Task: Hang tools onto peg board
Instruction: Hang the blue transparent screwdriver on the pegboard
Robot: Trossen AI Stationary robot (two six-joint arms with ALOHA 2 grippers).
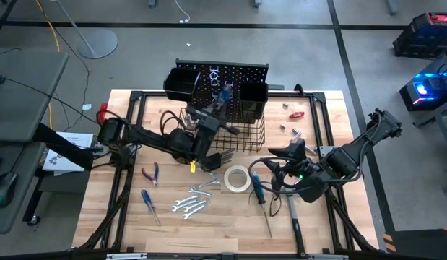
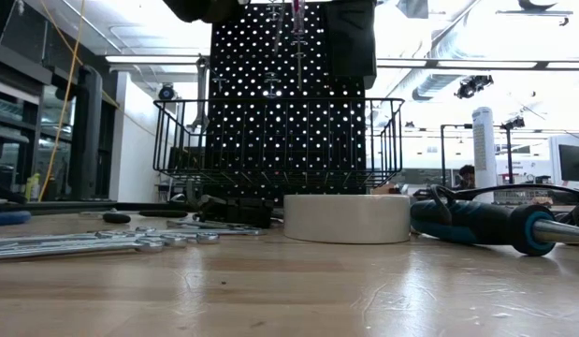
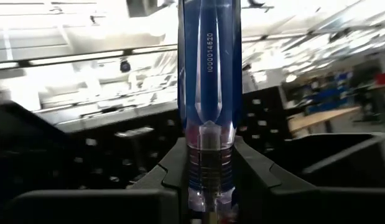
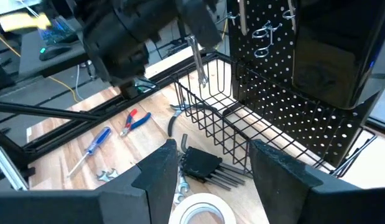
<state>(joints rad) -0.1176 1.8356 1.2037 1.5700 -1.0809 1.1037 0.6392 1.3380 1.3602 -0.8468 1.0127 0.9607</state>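
Observation:
The black peg board [image 1: 234,76] stands at the table's far edge with two black bins [image 1: 181,81] and a wire basket [image 1: 241,133] on its front. My left gripper [image 1: 217,102] is up against the board above the basket, shut on a blue-handled screwdriver [image 3: 208,74]. My right gripper [image 4: 211,180] is open, hovering over the table's right half near the white tape roll [image 1: 237,179]. Silver wrenches [image 1: 191,204], red-handled pliers [image 1: 151,173], a second blue screwdriver [image 1: 149,204] and a dark-handled one [image 1: 258,189] lie flat on the wood. My left gripper pinches the blue screwdriver between its two fingers [image 3: 173,168] at the handle's ribbed lower end [image 3: 208,163], next to the shaft. The fingers lie across the tool. It is lifted clear and upright, handle up, its metal shaft [image 4: 198,59] hanging over the basket.
A black hex-key set [image 1: 219,159] lies in front of the basket. A red-handled screwdriver [image 1: 297,114] and small silver parts [image 1: 292,132] sit at the far right. A hammer [image 1: 292,209] lies near my right arm. Bare wood lies along the near edge.

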